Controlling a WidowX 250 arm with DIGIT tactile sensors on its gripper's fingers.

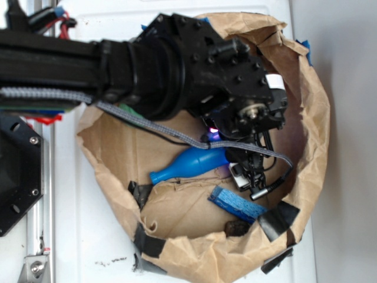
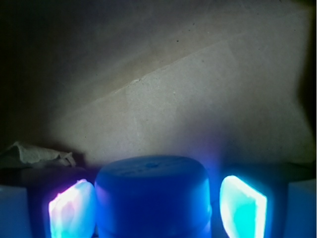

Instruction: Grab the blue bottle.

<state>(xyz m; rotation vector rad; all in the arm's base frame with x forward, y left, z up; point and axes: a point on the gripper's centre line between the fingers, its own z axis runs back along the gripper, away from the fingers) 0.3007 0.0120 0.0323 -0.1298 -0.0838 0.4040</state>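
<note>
The blue bottle (image 1: 188, 164) lies on its side on the floor of a brown paper bag (image 1: 312, 135), narrow neck pointing left. My gripper (image 1: 244, 171) is down inside the bag at the bottle's wide end. In the wrist view the bottle's round flat base (image 2: 152, 198) fills the space between my two glowing pads. The left pad (image 2: 72, 210) rests against the bottle's side. The right pad (image 2: 242, 208) stands a narrow dark gap away from it. The gripper (image 2: 157, 208) is open around the bottle's body.
A flat rough blue strip (image 1: 235, 203) lies just in front of the gripper, with a small dark lump (image 1: 237, 227) beyond it. The bag's crumpled walls, patched with black tape (image 1: 277, 219), ring the gripper closely. Crumpled paper (image 2: 34, 153) shows at the wrist view's left.
</note>
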